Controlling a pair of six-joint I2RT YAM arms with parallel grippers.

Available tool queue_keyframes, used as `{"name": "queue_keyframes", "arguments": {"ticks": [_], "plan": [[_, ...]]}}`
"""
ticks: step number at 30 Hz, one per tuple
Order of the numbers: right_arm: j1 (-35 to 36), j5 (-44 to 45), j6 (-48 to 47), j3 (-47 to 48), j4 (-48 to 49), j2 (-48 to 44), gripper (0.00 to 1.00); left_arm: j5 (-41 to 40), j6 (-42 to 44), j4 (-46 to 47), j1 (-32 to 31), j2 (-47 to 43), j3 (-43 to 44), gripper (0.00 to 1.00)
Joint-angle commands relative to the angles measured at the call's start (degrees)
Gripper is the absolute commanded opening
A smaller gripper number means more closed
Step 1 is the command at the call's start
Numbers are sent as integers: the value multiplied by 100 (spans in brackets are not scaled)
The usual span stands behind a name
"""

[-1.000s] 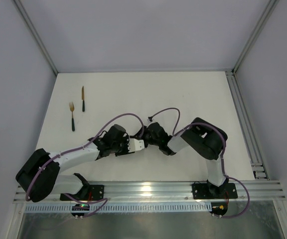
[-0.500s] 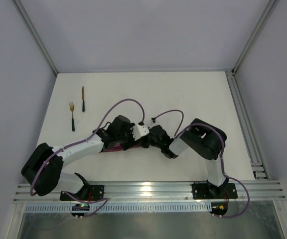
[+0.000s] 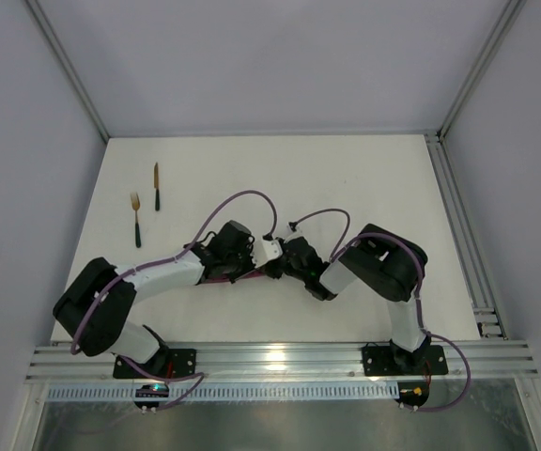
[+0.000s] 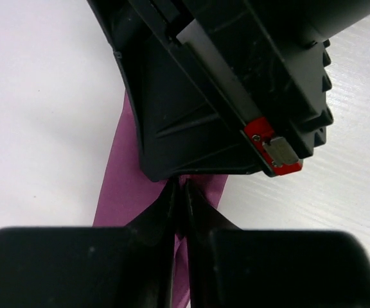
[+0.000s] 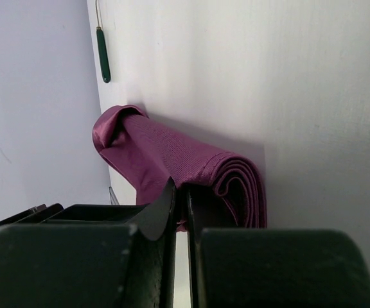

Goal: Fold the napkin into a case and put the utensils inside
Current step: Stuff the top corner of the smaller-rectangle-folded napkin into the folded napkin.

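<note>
The magenta napkin [image 5: 166,157] lies folded over in several layers, almost wholly hidden under both grippers in the top view, where only a sliver [image 3: 216,279] shows. My left gripper [image 4: 178,192] is shut on a fold of it [image 4: 124,186], right against the black body of the right gripper. My right gripper [image 5: 180,196] is shut on the cloth's near edge. The two grippers meet at mid-table, left [image 3: 263,258] and right [image 3: 285,267]. The gold fork [image 3: 136,218] and gold knife [image 3: 156,186] lie side by side at the far left, apart from the napkin.
The white table [image 3: 364,178] has metal rails along its right side [image 3: 458,216] and near edge [image 3: 280,357]. Grey walls close in the left, back and right. One utensil's dark green handle [image 5: 103,54] shows beyond the napkin in the right wrist view.
My left arm has swung right and away from the near edge, bringing its gripper up against the right gripper. The right arm has barely moved. The utensils have not moved.
</note>
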Motion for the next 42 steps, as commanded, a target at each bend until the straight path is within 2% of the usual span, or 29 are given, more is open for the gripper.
{"name": "queue_keyframes", "arguments": {"ticks": [1, 5, 9, 13, 15, 16, 19, 21, 23, 24, 26, 32, 34, 38, 42], "plan": [[42, 231, -22, -56, 381, -123, 4, -45, 91, 168, -6, 162, -69, 5], [16, 276, -197, -56, 178, -263, 5, 52, 241, 63, -14, 110, -157, 0], [-107, 188, -338, -38, -24, -325, 27, 17, 381, 63, -14, -119, -297, 0], [-204, 135, -452, -12, -191, -334, 30, 131, 504, 45, -14, -295, -377, 0], [-213, 135, -531, 75, -375, -308, 29, 192, 549, 36, -14, -313, -377, 0], [-213, 126, -540, 93, -385, -290, 20, 210, 549, 45, -14, -313, -394, 0], [-213, 56, -532, 137, -349, -202, 9, 236, 584, 80, -23, -287, -421, 3], [-213, 38, -532, 146, -341, -176, 6, 315, 592, 80, -14, -287, -412, 8], [-213, 56, -558, 146, -367, -176, 4, 429, 610, 19, -14, -348, -412, 16], [-221, 73, -628, 146, -419, -193, 4, 595, 628, -33, -14, -392, -403, 32], [-213, 39, -707, 155, -455, -185, 4, 807, 636, -296, -6, -593, -290, 45], [-213, -242, -1392, 111, -314, -211, 4, 1484, 400, -1420, 178, -1148, 474, 52], [-221, -435, -1768, 102, -358, -272, 4, 1546, 277, -1913, 450, -1095, 905, 52], [-221, -699, -2262, -108, -209, -448, 4, 1537, 293, -2266, 1118, -1034, 1117, 53], [-213, -761, -2623, -293, -287, -650, 4, 1713, 636, -2591, 2232, -832, 1170, 56]]}}
